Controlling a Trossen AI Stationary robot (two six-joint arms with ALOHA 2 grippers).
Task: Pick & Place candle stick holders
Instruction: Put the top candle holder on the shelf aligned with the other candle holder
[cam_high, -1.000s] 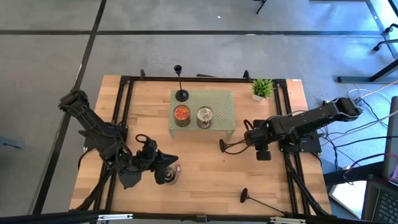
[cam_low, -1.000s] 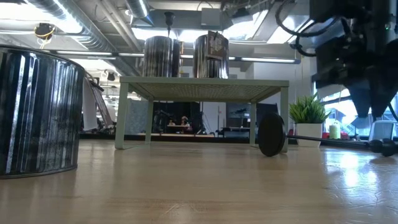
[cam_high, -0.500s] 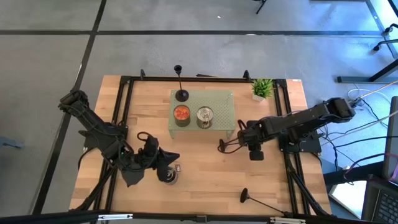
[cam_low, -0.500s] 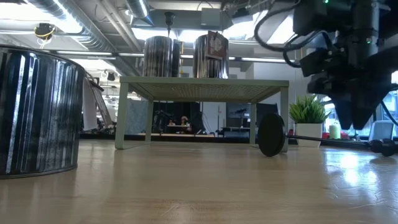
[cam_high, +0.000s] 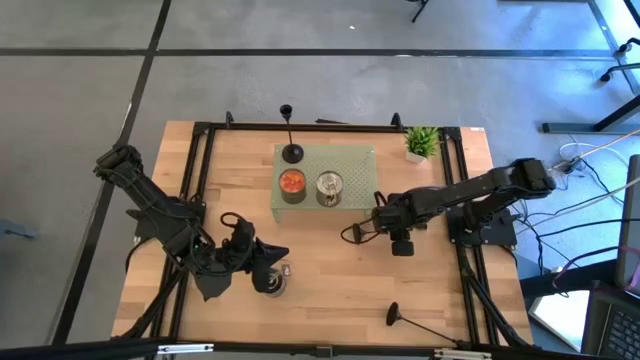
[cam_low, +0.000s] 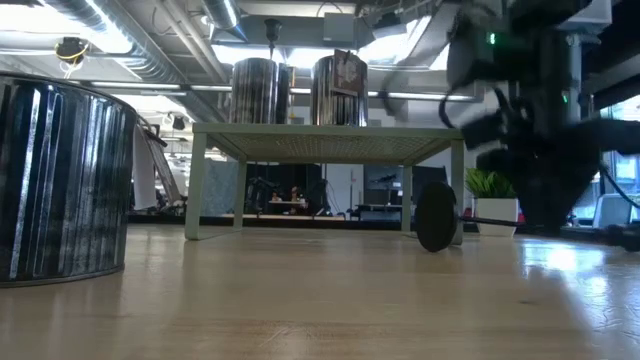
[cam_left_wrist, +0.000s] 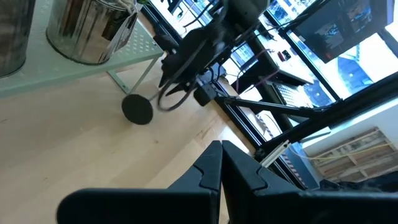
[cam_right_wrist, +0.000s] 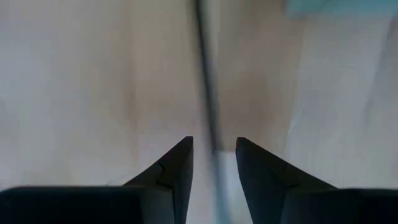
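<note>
The step in hand looks like the approach to a pick: the right gripper (cam_high: 399, 243) hangs low over the wooden surface (cam_high: 330, 270), just beside the pale green rack (cam_high: 355, 165), above a candle stick holder (cam_low: 437, 216) that lies on its side. In the right wrist view the two dark fingers (cam_right_wrist: 171, 168) stand apart, released, with nothing between them. The thin dark stem of the lying holder runs along the gap and on past the fingertips, a little nearer one finger than the other. In the low view its round base stands on edge by the rack's leg, with the stem trailing away along the surface.

The next move, as I judge it, calls for a short descent that keeps the stem centred in the gap, then a closing of the fingers on it. The stem is thin and lies flat, so the fingertips must come almost to the surface to catch it, and it may roll aside if only one finger touches first.

A second holder (cam_high: 289, 132) stands upright at the rack's far corner, beside two tin cans (cam_high: 310, 185). A third (cam_high: 415, 322) lies near the front edge, well apart from both grippers.

The left gripper (cam_high: 268, 272) waits at the front left by a small can, its fingers pressed together on nothing.
</note>
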